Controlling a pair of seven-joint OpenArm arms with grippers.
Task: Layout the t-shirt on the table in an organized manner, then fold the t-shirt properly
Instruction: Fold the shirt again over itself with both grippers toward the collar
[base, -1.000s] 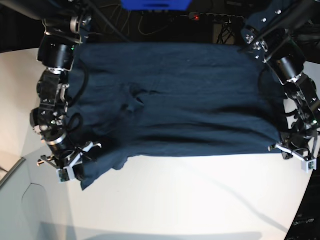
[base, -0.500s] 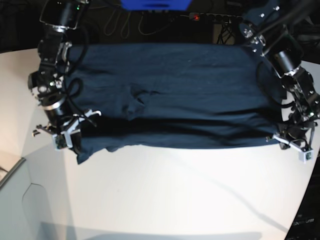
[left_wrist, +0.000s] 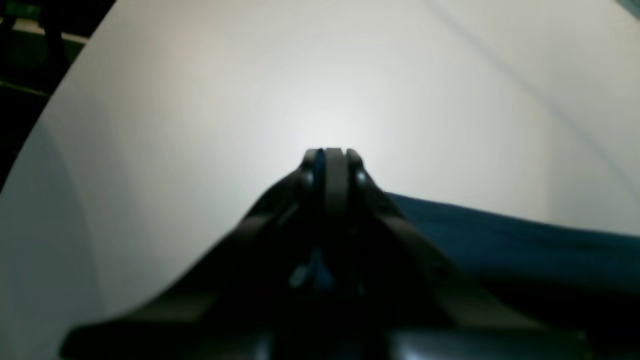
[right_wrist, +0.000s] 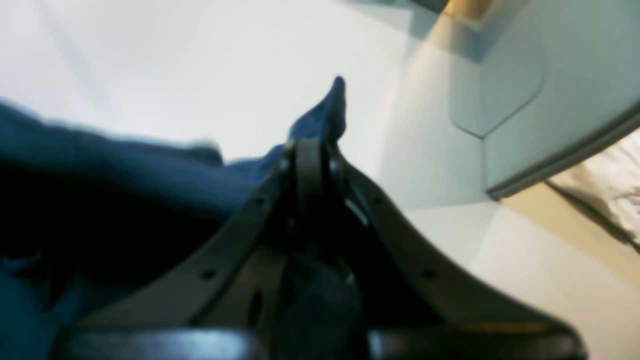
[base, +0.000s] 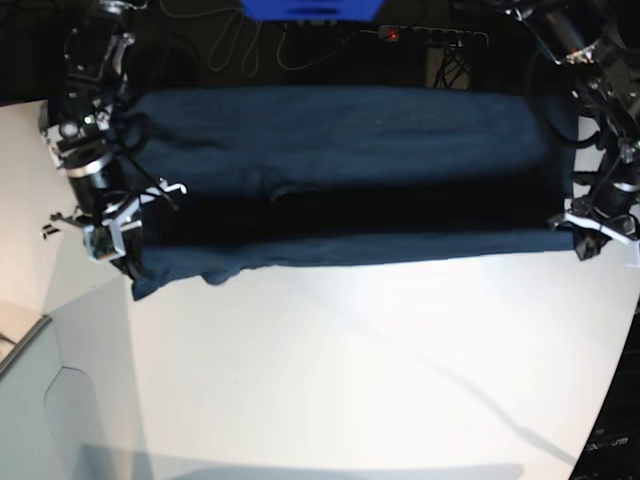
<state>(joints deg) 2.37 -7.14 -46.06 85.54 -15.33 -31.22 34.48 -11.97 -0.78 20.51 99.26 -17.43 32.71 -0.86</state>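
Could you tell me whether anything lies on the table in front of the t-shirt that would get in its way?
Nothing visible does. The white table in front of the t-shirt is bare; the grey corner piece sits off to one side.

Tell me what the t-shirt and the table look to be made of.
The t-shirt: soft knit cloth, likely cotton, matte navy; it sags and wrinkles between the grippers. The table: hard smooth board, maybe laminate, matte white; it shows soft shadows and only a dull glow.

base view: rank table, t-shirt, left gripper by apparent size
1. table, largest.
2. t-shirt, a wide band stretched between both arms.
3. left gripper, smallest, clamped on the shirt's corner.
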